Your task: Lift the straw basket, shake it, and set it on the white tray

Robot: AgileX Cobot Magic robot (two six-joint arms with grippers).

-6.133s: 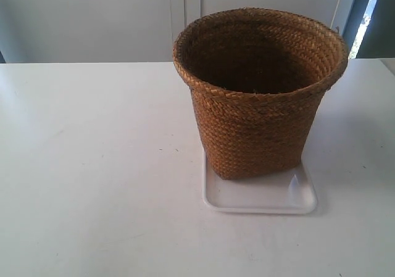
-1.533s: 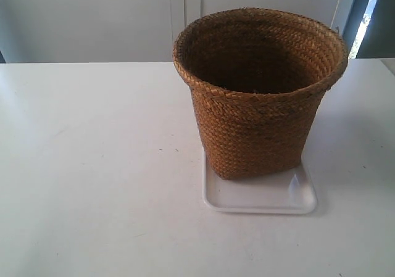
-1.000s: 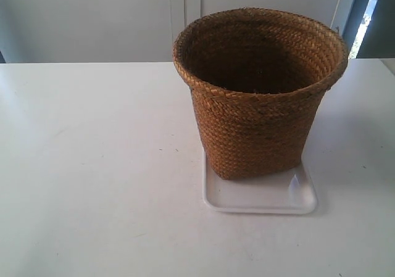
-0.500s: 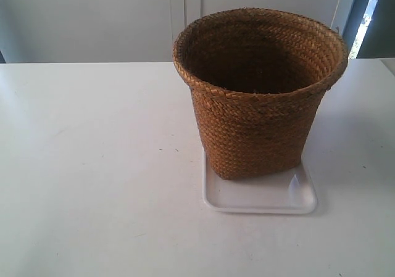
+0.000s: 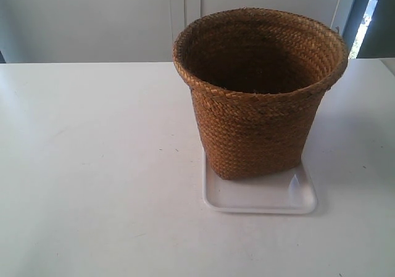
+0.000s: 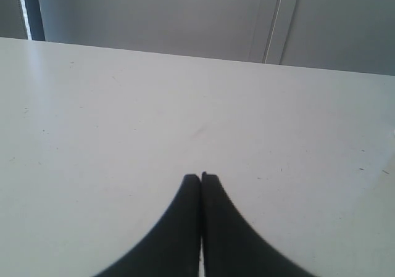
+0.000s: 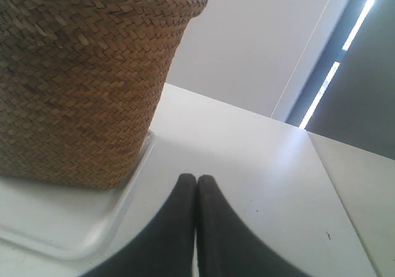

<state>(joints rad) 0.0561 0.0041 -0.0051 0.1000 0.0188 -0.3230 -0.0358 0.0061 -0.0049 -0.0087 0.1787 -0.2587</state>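
The straw basket [image 5: 259, 98] stands upright on the white tray [image 5: 265, 200], toward the tray's far end, with its wide braided rim overhanging the tray's sides. In the right wrist view the basket [image 7: 80, 79] rests on the tray [image 7: 55, 224], and my right gripper [image 7: 197, 179] is shut, empty, low over the table beside the tray's edge and apart from it. Over bare white tabletop my left gripper [image 6: 200, 177] is shut with nothing held. Neither arm shows in the exterior view.
The white table [image 5: 92, 166] stretches wide to the basket's left in the exterior view. Grey wall panels [image 5: 92, 18] stand behind the table's far edge. A table seam [image 7: 345, 190] runs near my right gripper.
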